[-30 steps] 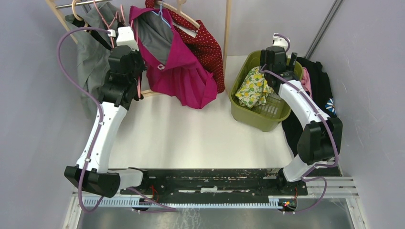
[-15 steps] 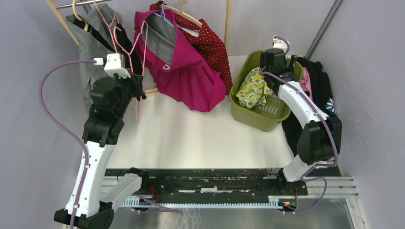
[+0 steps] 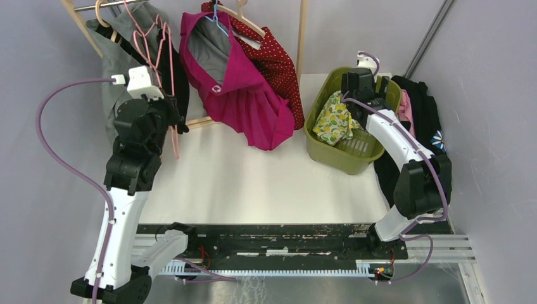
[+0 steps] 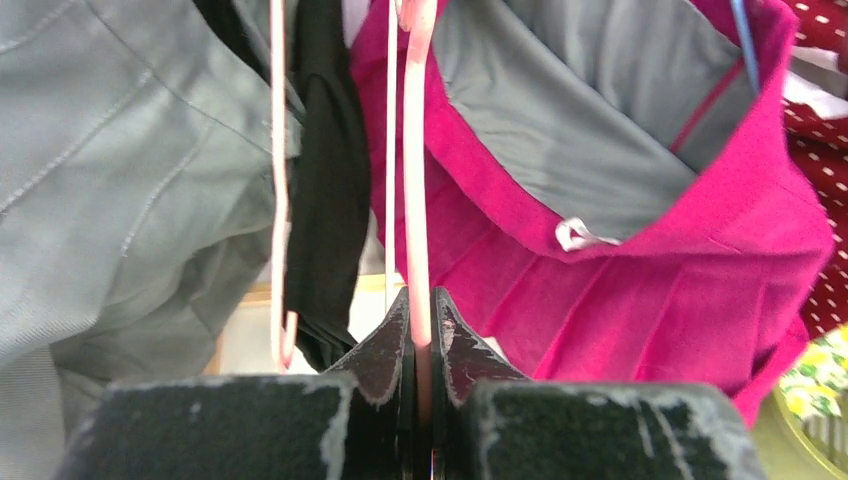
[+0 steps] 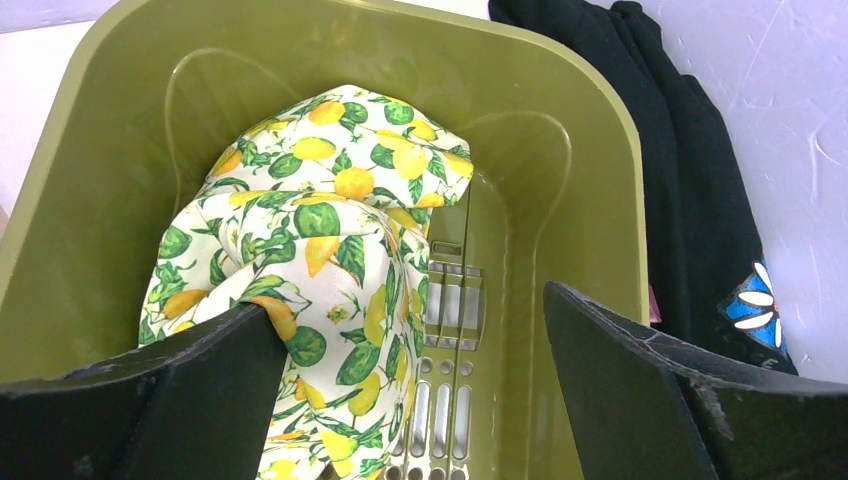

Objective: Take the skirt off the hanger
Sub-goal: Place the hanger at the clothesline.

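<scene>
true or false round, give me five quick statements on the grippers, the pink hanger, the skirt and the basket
1. The left gripper is shut on the pink hanger. True.
2. The right gripper is clamped on the lemon-print cloth. False: its jaws stand wide open over the green basket.
3. The lemon-print cloth lies inside the green basket. True.
4. The magenta skirt lies flat on the table. False: it hangs at the wooden rack.
5. A black garment lies to the right of the basket. True.
</scene>
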Robot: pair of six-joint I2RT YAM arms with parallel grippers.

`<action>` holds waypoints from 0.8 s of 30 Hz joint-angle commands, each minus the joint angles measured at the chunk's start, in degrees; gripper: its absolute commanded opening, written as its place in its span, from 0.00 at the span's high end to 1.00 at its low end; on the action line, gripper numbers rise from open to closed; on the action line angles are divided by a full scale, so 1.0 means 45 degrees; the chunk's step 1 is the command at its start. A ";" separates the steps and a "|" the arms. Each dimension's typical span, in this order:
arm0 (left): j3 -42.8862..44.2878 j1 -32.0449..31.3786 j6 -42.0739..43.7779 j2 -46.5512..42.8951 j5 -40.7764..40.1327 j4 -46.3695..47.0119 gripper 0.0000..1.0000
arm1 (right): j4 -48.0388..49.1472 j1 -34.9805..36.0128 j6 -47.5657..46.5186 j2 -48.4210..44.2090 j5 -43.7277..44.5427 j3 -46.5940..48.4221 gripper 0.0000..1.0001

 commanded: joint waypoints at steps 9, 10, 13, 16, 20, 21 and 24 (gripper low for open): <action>0.2403 0.0069 0.1668 0.3860 -0.2164 0.2811 0.97 | 0.0686 0.0084 0.0073 0.0074 0.0148 0.0214 0.00; 0.2581 0.0071 0.1744 0.4169 -0.2141 0.3049 0.97 | 0.0697 0.0082 0.0056 0.0055 0.0136 0.0180 0.00; 0.3201 0.0090 0.1923 0.4960 -0.2036 0.3651 0.97 | 0.0781 0.0082 -0.0033 0.0009 0.0118 0.0088 0.00; 0.3624 0.0107 0.2109 0.5490 -0.2008 0.4031 0.97 | 0.0854 0.0079 -0.0220 0.0052 0.0144 0.0084 0.00; 0.3672 0.0196 0.2231 0.5806 -0.2095 0.4538 0.97 | 0.0923 0.0080 -0.0422 0.0176 0.0220 0.0223 0.00; 0.3640 0.0243 0.2222 0.5865 -0.2071 0.4693 0.97 | 0.0926 0.0082 -0.0436 0.0207 0.0218 0.0262 0.00; 0.3656 0.0512 0.2101 0.6173 -0.1875 0.4888 0.97 | 0.0895 0.0092 -0.0427 0.0384 0.0201 0.0429 0.00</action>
